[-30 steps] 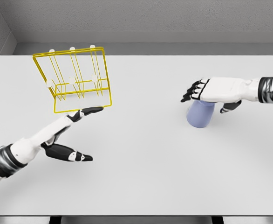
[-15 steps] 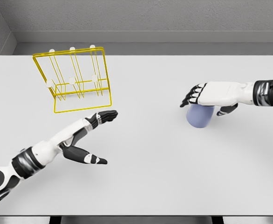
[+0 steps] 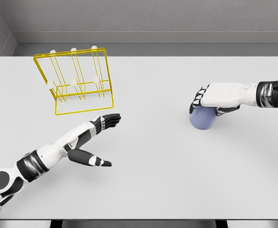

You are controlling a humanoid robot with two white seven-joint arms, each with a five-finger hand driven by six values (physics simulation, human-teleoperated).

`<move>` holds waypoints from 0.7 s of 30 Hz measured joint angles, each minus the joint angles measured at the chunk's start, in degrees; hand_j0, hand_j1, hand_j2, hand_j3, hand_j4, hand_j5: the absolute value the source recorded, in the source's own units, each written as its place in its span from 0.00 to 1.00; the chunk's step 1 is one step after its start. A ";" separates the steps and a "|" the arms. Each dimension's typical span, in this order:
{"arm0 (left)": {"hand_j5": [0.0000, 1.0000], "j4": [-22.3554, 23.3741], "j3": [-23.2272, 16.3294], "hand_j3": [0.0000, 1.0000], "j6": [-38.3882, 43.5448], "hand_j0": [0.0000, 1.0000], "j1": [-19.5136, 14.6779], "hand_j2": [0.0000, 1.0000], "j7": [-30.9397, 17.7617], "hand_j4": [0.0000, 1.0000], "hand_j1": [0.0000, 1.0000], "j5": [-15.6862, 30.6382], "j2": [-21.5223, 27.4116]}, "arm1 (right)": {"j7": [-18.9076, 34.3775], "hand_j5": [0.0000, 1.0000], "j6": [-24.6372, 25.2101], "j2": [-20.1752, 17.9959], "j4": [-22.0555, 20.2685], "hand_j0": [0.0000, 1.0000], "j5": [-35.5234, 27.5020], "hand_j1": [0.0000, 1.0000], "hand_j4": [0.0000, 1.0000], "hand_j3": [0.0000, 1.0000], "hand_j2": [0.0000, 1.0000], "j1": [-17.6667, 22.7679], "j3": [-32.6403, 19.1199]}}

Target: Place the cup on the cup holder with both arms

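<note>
head view – right hand (image 3: pixel 209 99) curled over cup (image 3: pixel 203 118).

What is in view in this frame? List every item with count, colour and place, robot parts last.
cup holder: one, yellow wire rack with white-tipped pegs, far left part of the table.
cup: one, pale blue-violet, right part of the table, under the right hand.
table: one, white, fills most of the view.
wall: grey, along the top edge and upper left corner.
left hand: one, white with black fingers, fingers spread and holding nothing, just in front of the cup holder, not touching it.
right hand: one, white with black fingers, on top of the cup with fingers curling down over it; whether the grasp is closed cannot be told.
</note>
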 measured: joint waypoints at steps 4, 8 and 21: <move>1.00 0.62 0.04 1.00 0.64 1.00 0.00 1.00 0.00 1.00 1.00 0.04 -0.48 | -0.01 0.55 -0.10 0.08 -0.07 0.55 0.14 0.55 0.55 0.55 0.55 0.00 -0.04; 1.00 1.45 0.06 1.00 0.80 1.00 -0.09 1.00 -0.01 1.00 1.00 0.02 -1.15 | 0.00 0.53 -0.34 0.14 -0.22 0.53 0.27 0.53 0.53 0.53 0.53 -0.26 -0.28; 1.00 1.73 0.21 1.00 0.59 1.00 -0.09 1.00 -0.07 1.00 1.00 -0.08 -2.22 | -0.01 0.49 -0.46 -0.67 -4.44 0.49 0.21 0.49 0.49 0.49 0.49 -1.67 -1.14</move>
